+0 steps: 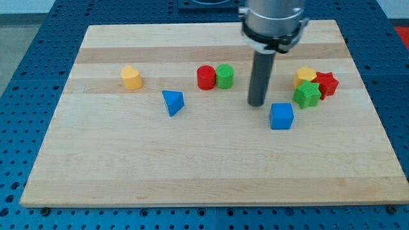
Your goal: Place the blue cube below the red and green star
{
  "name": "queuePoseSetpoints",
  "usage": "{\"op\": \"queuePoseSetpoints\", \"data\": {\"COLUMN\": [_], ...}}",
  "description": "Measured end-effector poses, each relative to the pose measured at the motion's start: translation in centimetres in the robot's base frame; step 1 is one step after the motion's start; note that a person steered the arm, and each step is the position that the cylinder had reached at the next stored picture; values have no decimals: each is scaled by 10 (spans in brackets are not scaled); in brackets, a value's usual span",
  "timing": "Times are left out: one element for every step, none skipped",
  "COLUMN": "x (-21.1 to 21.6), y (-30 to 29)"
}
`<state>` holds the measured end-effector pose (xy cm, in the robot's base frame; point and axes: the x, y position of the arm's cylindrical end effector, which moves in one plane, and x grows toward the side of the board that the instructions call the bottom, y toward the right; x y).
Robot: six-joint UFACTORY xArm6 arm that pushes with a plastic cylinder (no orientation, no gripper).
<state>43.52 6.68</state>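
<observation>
The blue cube [281, 116] lies right of the board's middle. The green star [307, 94] and the red star [326, 84] sit together up and to its right, with a yellow block [305, 75] touching them at the top. My tip [257, 103] stands just up and to the left of the blue cube, a small gap apart from it. The rod rises from there to the arm's grey housing at the view's top.
A red cylinder [206, 77] and a green cylinder [224, 76] stand side by side left of the rod. A blue triangular block [173, 102] lies below and left of them. A yellow block [131, 77] sits at the far left. The wooden board [204, 172] ends at a blue pegboard.
</observation>
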Motion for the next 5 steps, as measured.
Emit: {"op": "queuePoseSetpoints", "data": {"x": [20, 56, 62, 60, 59], "y": [-7, -7, 21, 52, 56]}}
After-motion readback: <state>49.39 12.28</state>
